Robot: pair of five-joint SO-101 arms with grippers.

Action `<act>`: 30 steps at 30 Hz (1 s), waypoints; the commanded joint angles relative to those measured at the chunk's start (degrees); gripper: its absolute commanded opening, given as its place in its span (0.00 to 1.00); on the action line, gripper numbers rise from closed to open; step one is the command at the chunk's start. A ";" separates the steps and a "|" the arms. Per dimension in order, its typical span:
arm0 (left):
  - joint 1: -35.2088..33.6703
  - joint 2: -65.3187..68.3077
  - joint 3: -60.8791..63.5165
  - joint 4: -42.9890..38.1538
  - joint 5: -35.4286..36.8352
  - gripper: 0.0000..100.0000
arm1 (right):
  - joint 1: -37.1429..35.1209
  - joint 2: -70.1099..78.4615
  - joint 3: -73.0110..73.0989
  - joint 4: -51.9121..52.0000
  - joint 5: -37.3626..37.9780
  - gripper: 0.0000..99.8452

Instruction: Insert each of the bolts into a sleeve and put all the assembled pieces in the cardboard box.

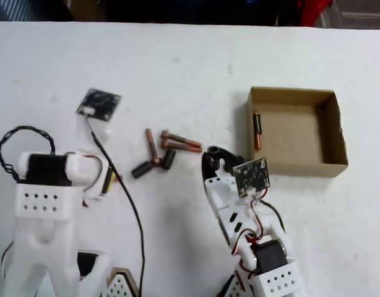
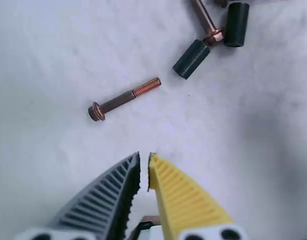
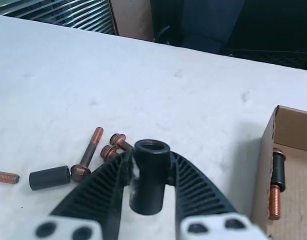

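My right gripper (image 3: 149, 170) is shut on a black sleeve (image 3: 149, 177), which stands upright between its black fingers. In the high view this gripper (image 1: 212, 154) sits between the loose parts and the cardboard box (image 1: 329, 133). One bolt-and-sleeve piece (image 1: 257, 130) lies in the box by its left wall (image 3: 276, 182). Three copper bolts (image 1: 181, 142) and two black sleeves (image 1: 141, 169) lie mid-table. My left gripper (image 2: 143, 159) is shut on nothing, just short of a lone bolt (image 2: 124, 99). Beyond that bolt lie two sleeves (image 2: 192, 59) and another bolt (image 2: 206, 22).
A small black square board (image 1: 99, 104) lies at the back left, and its black cable (image 1: 131, 210) runs toward the table's front edge between the arms. The left arm's white body (image 1: 47, 185) stands at the front left. The table's far edge borders a dark room.
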 commanded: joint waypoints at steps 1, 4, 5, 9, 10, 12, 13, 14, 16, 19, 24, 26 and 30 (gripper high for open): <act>-0.92 -1.71 1.58 -4.57 6.59 0.06 | 0.66 -0.66 0.53 0.13 1.05 0.02; -3.30 -1.71 1.41 -6.95 6.07 0.06 | 0.66 -0.75 0.53 0.13 1.05 0.02; -4.18 -1.71 1.58 -7.91 6.15 0.06 | 0.66 -0.75 0.53 0.13 1.05 0.02; -6.90 -1.71 2.64 -9.05 6.33 0.06 | 0.66 -0.75 0.53 0.13 1.05 0.02; -6.99 -1.71 3.52 -8.88 6.33 0.06 | 0.66 -0.75 0.53 0.13 1.05 0.02; -6.64 -1.63 6.07 -9.14 6.42 0.06 | 0.66 -0.75 0.53 0.13 1.05 0.02; -6.64 -1.63 7.38 -9.23 6.42 0.06 | 0.66 -0.75 0.53 0.13 1.05 0.02; -6.64 -1.45 8.53 -9.32 6.42 0.06 | 0.66 -0.75 0.53 0.13 1.05 0.02; -6.73 -1.45 10.37 -9.32 6.42 0.06 | 0.66 -0.75 0.53 0.13 1.05 0.02; -7.08 -1.36 11.87 -10.20 12.92 0.06 | 0.66 -0.75 0.53 0.13 1.05 0.02; -6.99 -1.36 16.18 -19.52 30.24 0.07 | 0.66 -0.75 0.53 0.13 1.05 0.02; -6.99 -1.36 18.73 -24.35 32.79 0.07 | 0.66 -0.75 0.53 0.13 1.05 0.02; -7.08 -1.63 23.21 -31.74 40.18 0.11 | 0.66 -0.75 0.53 0.13 1.05 0.02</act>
